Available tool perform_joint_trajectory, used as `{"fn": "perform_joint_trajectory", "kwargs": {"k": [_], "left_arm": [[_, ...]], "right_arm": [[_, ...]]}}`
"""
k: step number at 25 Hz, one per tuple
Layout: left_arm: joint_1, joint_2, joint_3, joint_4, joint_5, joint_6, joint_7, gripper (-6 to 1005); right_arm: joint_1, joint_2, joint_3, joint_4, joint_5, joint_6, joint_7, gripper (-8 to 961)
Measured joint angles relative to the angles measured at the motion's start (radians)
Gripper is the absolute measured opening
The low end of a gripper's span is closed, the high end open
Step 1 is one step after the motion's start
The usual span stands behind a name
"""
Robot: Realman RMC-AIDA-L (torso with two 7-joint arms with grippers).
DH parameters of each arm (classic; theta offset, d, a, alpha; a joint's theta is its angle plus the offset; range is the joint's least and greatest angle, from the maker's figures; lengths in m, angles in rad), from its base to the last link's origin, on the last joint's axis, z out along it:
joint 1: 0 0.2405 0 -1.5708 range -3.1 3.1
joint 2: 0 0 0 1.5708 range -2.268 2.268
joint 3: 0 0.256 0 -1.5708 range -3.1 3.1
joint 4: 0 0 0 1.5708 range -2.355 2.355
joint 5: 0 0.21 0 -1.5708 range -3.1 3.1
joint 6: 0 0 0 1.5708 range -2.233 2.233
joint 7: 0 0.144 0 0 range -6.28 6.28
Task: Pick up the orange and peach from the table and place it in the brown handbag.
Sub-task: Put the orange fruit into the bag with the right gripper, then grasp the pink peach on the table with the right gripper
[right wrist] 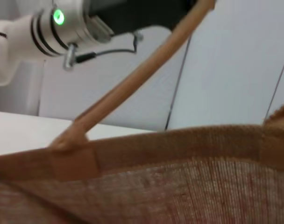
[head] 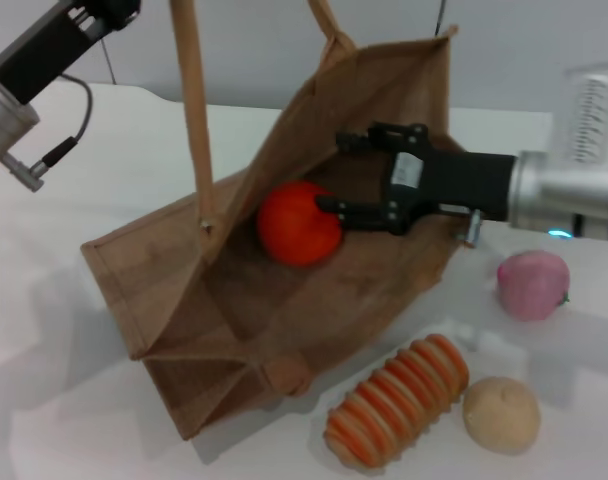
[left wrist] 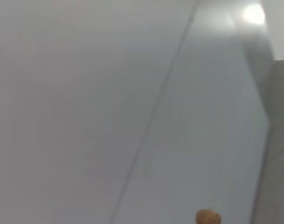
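Observation:
The brown handbag lies tilted on the white table with its mouth held wide. One strap runs straight up toward my left arm at the top left. The strap's top and the left gripper's tip are out of the head view. The orange rests inside the bag on its lower wall. My right gripper reaches into the bag mouth from the right, open, its lower finger right beside the orange. The pink peach sits on the table to the right of the bag, below the right arm.
A ridged orange-and-tan striped roll and a tan ball lie near the table's front, right of the bag's bottom corner. The right wrist view shows the bag's rim, the taut strap and the left arm beyond.

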Motion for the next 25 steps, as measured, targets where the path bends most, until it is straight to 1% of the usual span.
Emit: {"fn": "perform_joint_trajectory", "kwargs": {"k": [4,7,10,12,14,17,20,22,25], "left_arm": [[0.013,0.0,-0.046,-0.031,-0.001,0.018,0.029,184],[0.025,0.001,-0.116,-0.071,-0.001,0.024,0.071,186],[0.036,0.001,-0.142,-0.078,0.0,0.025,0.086,188],[0.039,0.001,-0.142,-0.079,0.001,0.026,0.087,190],[0.039,0.001,-0.142,-0.079,0.003,0.026,0.088,191],[0.04,0.001,-0.143,-0.079,0.006,0.028,0.089,193],[0.04,0.002,-0.143,-0.079,0.007,0.034,0.09,195],[0.041,0.002,-0.143,-0.079,0.008,0.038,0.09,197],[0.041,0.002,-0.143,-0.079,0.009,0.038,0.09,199]], "right_arm": [[-0.074,-0.003,0.005,-0.07,0.001,-0.077,0.023,763],[-0.121,-0.007,0.008,-0.132,0.0,-0.092,0.1,767],[-0.167,-0.014,0.008,-0.192,-0.005,-0.093,0.18,766],[-0.195,-0.026,0.006,-0.221,-0.009,-0.09,0.23,765],[-0.214,-0.045,0.001,-0.234,-0.022,-0.086,0.283,764],[-0.224,-0.076,-0.003,-0.235,-0.082,-0.085,0.376,763],[-0.224,-0.095,0.0,-0.237,-0.17,-0.065,0.474,762],[-0.22,-0.099,0.001,-0.238,-0.216,-0.035,0.52,761],[-0.215,-0.099,0.0,-0.238,-0.276,0.002,0.575,760]]}}
